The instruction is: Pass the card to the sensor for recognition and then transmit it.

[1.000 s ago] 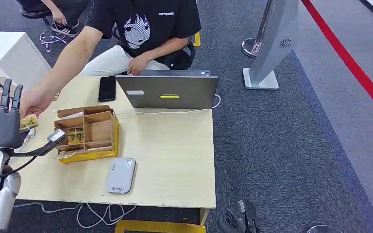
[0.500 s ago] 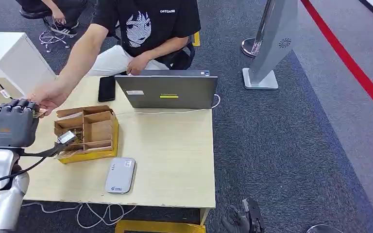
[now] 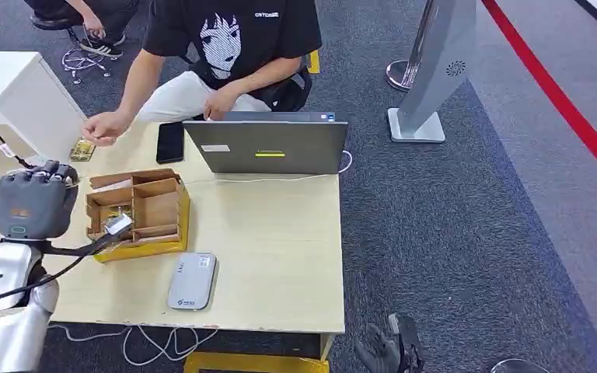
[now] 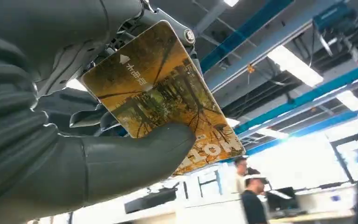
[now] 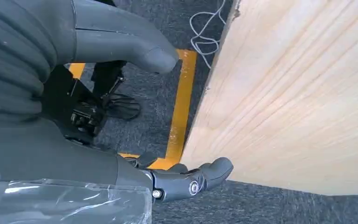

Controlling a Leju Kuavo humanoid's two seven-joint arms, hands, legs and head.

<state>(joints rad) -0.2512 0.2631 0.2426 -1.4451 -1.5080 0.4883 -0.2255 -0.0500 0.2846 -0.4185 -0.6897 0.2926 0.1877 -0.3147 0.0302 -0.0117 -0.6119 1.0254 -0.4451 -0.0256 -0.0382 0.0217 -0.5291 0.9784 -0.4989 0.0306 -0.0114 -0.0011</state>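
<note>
I am seeing the card (image 4: 161,100), golden with autumn trees, a white arrow and Chinese characters I cannot read, being pinched between the thumb and fingers of my left hand (image 3: 33,200), which is hovering raised over the table's (image 3: 280,256) left side beside the wooden organiser (image 3: 144,208). My right hand (image 5: 121,93) is hanging empty below the table edge, fingers loosely apart. A person's hand (image 3: 105,127) is resting near a second card (image 3: 82,149), left of a grey laptop (image 3: 268,146) and the grey card reader (image 3: 193,281).

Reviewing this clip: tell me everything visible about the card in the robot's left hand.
The card is a thin, glossy rectangle with rounded corners, printed with an amber picture of trees. It carries a small white arrow, white characters and large pale letters near one end. The left hand pinches it between the thick grey thumb and the darker fingers behind it. It is raised in the air, tilted, its far end free.
</note>
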